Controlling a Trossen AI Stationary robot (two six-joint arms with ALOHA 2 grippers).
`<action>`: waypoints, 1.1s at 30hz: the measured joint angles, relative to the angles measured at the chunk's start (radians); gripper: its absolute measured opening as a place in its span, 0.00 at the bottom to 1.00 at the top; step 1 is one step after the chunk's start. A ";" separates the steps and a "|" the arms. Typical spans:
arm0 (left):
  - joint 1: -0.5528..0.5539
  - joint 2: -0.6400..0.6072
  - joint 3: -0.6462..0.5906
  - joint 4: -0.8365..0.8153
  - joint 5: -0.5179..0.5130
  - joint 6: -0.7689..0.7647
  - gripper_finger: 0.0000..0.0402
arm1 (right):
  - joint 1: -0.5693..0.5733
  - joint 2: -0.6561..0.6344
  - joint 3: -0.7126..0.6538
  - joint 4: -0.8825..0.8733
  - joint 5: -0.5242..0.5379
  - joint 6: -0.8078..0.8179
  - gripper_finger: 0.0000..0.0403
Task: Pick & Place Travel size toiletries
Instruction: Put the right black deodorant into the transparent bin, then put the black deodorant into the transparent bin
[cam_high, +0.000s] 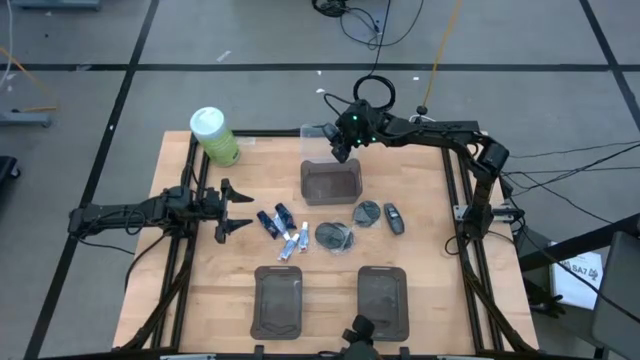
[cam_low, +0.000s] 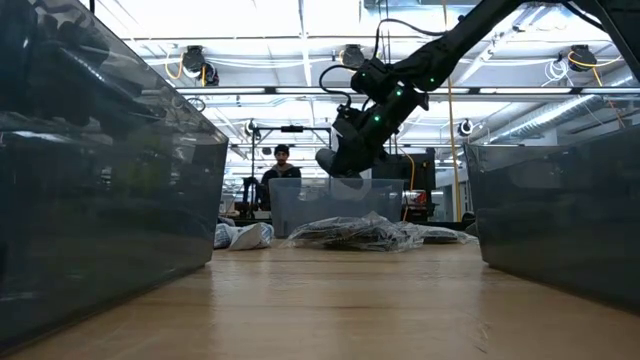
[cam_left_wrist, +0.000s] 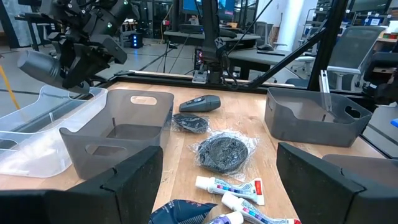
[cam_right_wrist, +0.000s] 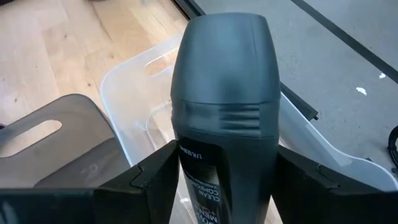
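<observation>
My right gripper (cam_high: 340, 150) is at the table's far edge, shut on a dark grey bottle (cam_right_wrist: 224, 93), above a clear bin (cam_right_wrist: 143, 81) next to a grey tray (cam_high: 332, 182). My left gripper (cam_high: 245, 210) hovers open at the table's left, touching nothing. To its right, lying flat on the wood, are two dark blue tubes (cam_high: 275, 218), white-and-blue tubes (cam_left_wrist: 227, 185), two wrapped round grey pots (cam_left_wrist: 222, 150) (cam_high: 367, 213) and a small dark bottle (cam_left_wrist: 200, 104). My right gripper pinches the dark bottle between its two fingers (cam_right_wrist: 149, 180), one on each side of the labelled body (cam_right_wrist: 205, 168) below the rounded cap. It comes from above on a slant. The bottle is lifted clear, cap end pointing ahead and slightly up over the clear bin.
A big green bottle with a white cap (cam_high: 213, 135) stands at the far left corner. Two dark grey trays (cam_high: 278, 300) (cam_high: 383, 298) sit at the near edge. A person (cam_low: 282, 165) stands in the room beyond the table.
</observation>
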 joint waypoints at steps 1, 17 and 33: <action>0.000 0.000 0.000 0.000 0.000 0.000 0.76 | 0.000 0.000 0.000 0.000 0.000 0.000 0.53; 0.000 0.000 0.000 0.000 0.000 0.000 0.76 | 0.001 0.000 0.000 -0.001 -0.029 0.004 0.60; 0.000 0.000 0.000 0.000 0.000 0.000 0.76 | 0.030 -0.179 -0.001 -0.162 -0.024 -0.021 0.65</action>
